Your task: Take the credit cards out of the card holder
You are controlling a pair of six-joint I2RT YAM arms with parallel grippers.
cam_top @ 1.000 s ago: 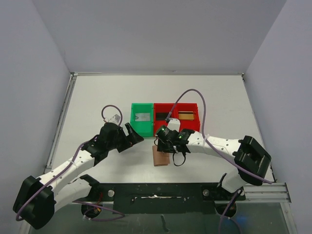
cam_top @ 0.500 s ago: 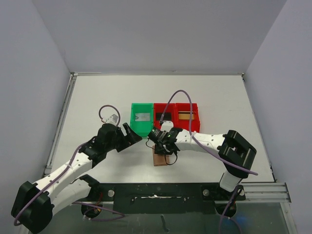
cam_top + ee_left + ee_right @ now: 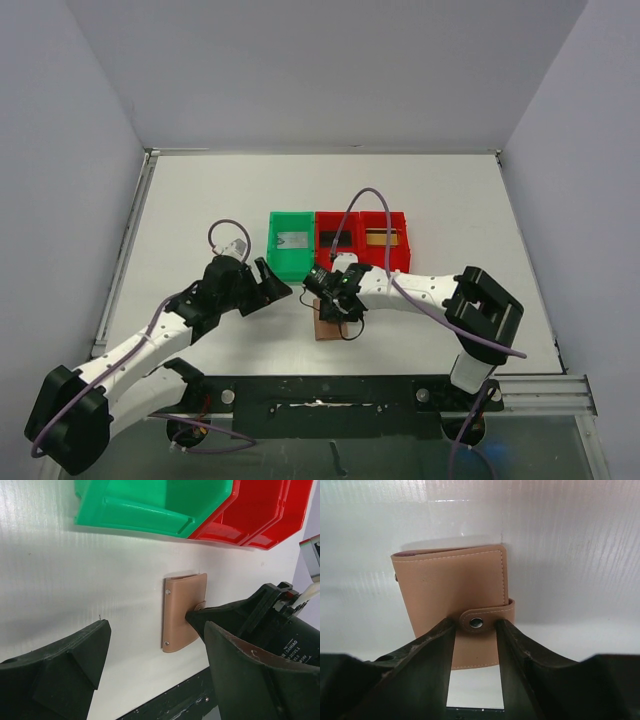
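On the white table (image 3: 200, 200) the big change is the right arm (image 3: 420, 290). Its elbow has folded in toward the middle, so it now sits bunched up on the right instead of stretched out. The left arm (image 3: 150, 335) has hardly budged. Just far of both wrists sit the green bin (image 3: 290, 266) and the red bins (image 3: 392, 260) side by side. The card holder (image 3: 452, 587) lies flat and snapped shut at the near-middle of the table, just near of where green meets red. The left gripper (image 3: 272, 280) hangs just left of it, fingers spread wide around nothing, maybe a touch narrower than before. The right gripper (image 3: 474, 630) has stayed over the holder through all that elbow swinging, so I read the move as re-angling, not leaving. The credit cards (image 3: 335, 238) I can see are already in the bins: silver-grey in the green, black in the left red compartment, gold-tan in the right red one. No idea if more are inside the closed holder. The right jaws are partly spread, not clamped on anything. They straddle the snap tab (image 3: 476, 622), one finger on each side, tips down at the tan cover. From the left wrist view one tip looks to be touching the tab's end.
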